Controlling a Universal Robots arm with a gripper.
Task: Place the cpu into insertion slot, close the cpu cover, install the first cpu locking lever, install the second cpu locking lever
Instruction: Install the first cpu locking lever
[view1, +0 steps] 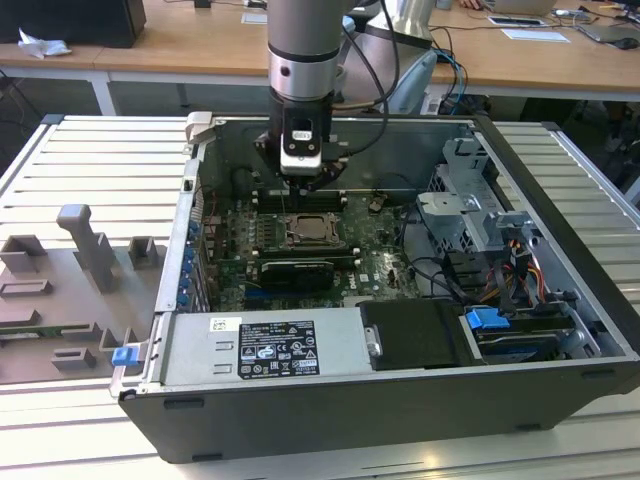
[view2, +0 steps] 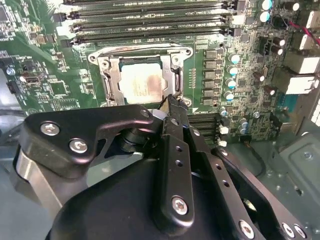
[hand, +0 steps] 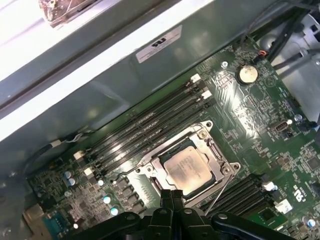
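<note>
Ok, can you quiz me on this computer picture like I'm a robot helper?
1. True or false: the cpu sits framed by the cpu cover.
2. Which is the gripper nearest? A the blue clip, B the cpu cover, C the round battery.
3. Fill in: the motherboard is coloured ____.
Key: 1 true; 2 B; 3 green.

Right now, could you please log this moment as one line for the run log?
cpu: seated in insertion slot | cpu cover: down over it | gripper: shut, tips at cover's edge
</note>
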